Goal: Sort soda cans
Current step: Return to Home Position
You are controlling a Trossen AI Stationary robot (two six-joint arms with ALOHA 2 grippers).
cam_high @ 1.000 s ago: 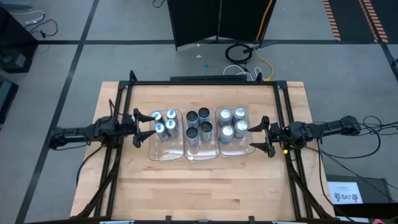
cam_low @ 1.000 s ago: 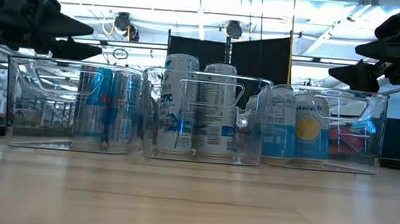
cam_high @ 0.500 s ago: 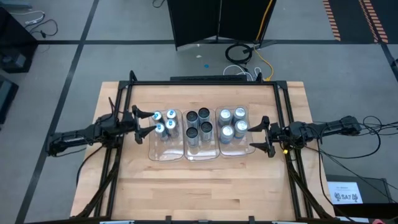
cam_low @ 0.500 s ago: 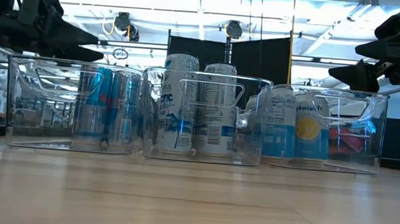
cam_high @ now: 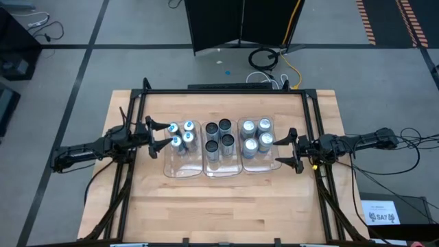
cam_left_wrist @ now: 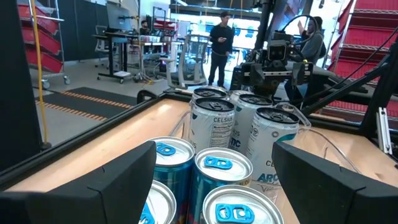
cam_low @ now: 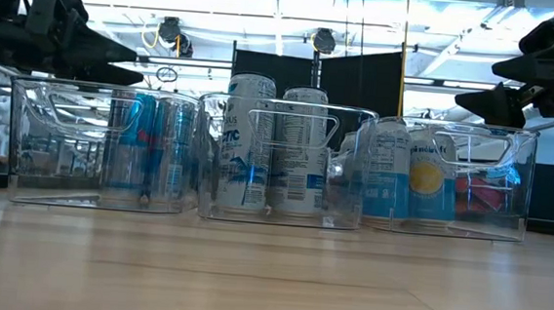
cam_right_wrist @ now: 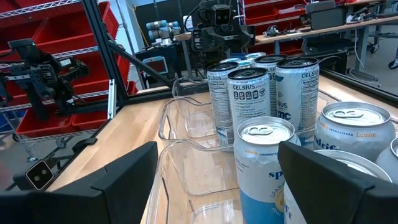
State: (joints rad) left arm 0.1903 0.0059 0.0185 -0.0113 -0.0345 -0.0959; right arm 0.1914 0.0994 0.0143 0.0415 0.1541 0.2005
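- Change, left arm: against a second ago its rear section lies lower in the high view, so the arm now slants. Against half a second ago no difference shows.
- Change, left gripper [cam_high: 164, 136]: in the low view its fingers are tilted a little more than a second ago.
- Change, right arm, cans and trays: none; all stand where they stood.
- Left gripper, place and state: at the outer side of the left tray [cam_high: 180, 167], above its rim. Its fingers are spread apart with nothing between them.
- Right gripper [cam_high: 280, 151], place and state: at the outer side of the right tray [cam_high: 257, 167], above its rim. It is released and empty.
- Trays: three, clear plastic, side by side in one row at the middle of the table [cam_high: 226, 206]. The middle tray [cam_high: 221, 168] stands between the other two.
- Blue-tabbed cans [cam_high: 176, 141]: four, upright, two by two, in the left tray.
- Dark-topped cans [cam_high: 212, 145]: four, upright, two by two, in the middle tray.
- Silver-topped cans [cam_high: 250, 145]: four, upright, two by two, in the right tray.
- Cans, total: twelve, all inside trays. Each group sits in the half of its tray toward the top of the high view.
- People: two in the room beyond the table, seen in the left wrist view. One is a standing person [cam_left_wrist: 221, 37], the other a seated person [cam_left_wrist: 311, 43].
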